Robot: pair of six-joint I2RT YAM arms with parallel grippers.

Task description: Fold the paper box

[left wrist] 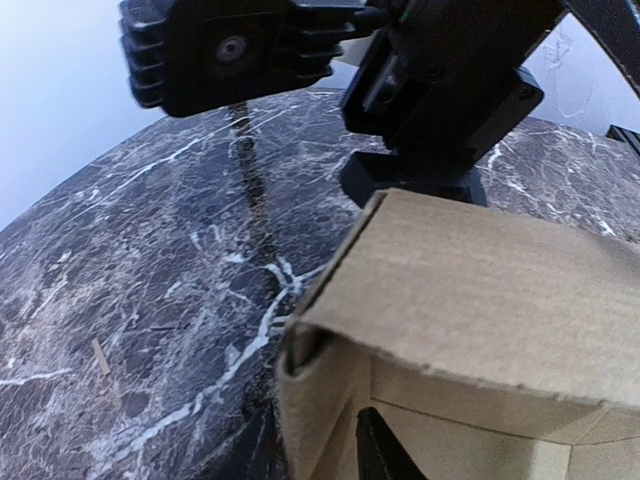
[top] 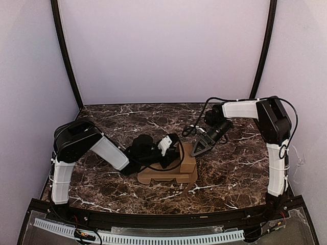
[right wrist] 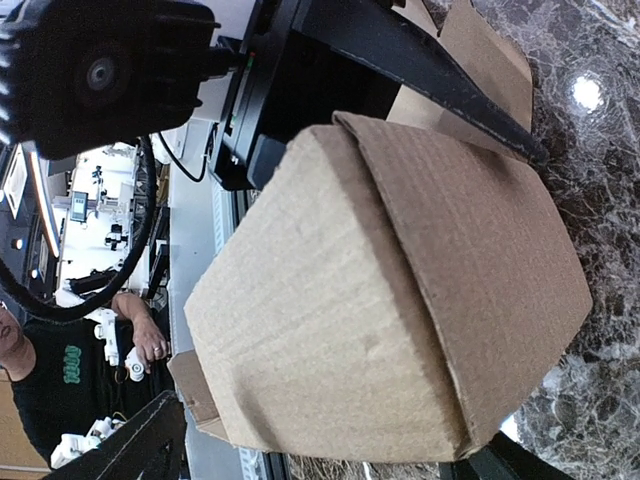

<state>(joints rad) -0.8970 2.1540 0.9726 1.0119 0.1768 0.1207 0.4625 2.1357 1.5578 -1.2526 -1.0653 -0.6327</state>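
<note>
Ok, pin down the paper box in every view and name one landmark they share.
Top external: paper box mid-picture, just below centre.
Left wrist: lower right, filling that corner.
Right wrist: fills the middle of the picture.
Shared landmark: the dark, white-veined marble tabletop under it.

Plain brown corrugated cardboard box [top: 188,162], partly folded: side walls raised, top flaps overlapping at slant, loose flaps splayed flat. Sits mid-front on dark marble tabletop [top: 230,168].

White arm links [top: 110,152], black joints [top: 76,139], cables [top: 182,151]
</note>
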